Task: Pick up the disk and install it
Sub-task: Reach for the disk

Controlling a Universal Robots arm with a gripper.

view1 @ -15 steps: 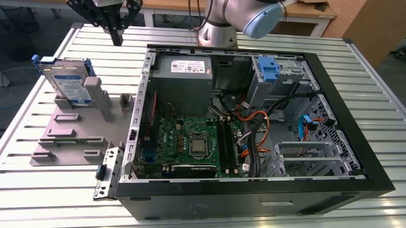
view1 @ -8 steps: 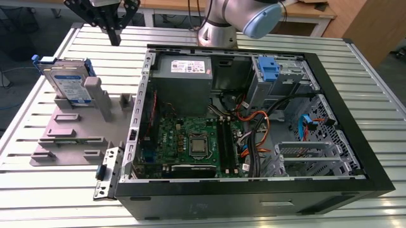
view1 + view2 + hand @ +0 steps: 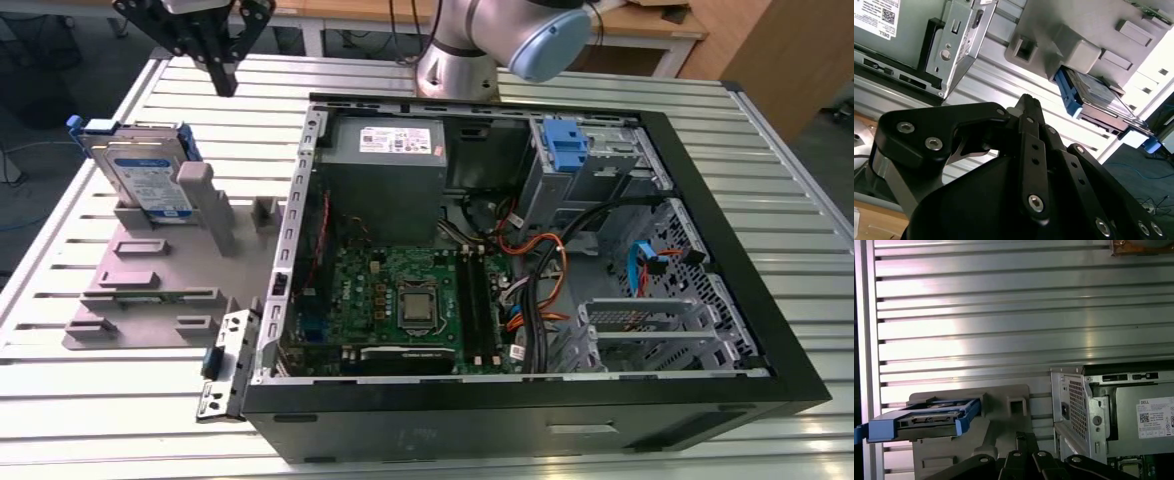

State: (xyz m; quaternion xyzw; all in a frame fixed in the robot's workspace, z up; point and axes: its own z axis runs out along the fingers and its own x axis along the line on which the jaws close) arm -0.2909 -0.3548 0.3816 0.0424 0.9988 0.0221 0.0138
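The disk (image 3: 140, 168), a silver drive with a white-and-blue label in a blue bracket, stands on edge in the grey plastic stand (image 3: 154, 275) at the exterior view's left. My gripper (image 3: 224, 82) hangs above the table behind the stand, apart from the disk, its black fingers shut together with nothing between them. Both wrist views show the disk (image 3: 1094, 97) (image 3: 924, 417) edge-on in the stand, beyond the fingertips (image 3: 1026, 102) (image 3: 1024, 440).
The open black computer case (image 3: 747, 330) lies flat at the exterior view's right, with motherboard (image 3: 400, 300), power supply (image 3: 387, 150), cables and a drive bay holding a blue bracket (image 3: 567, 145). A loose metal bracket (image 3: 224, 365) lies by the case's corner. The ribbed table (image 3: 107, 440) carries everything.
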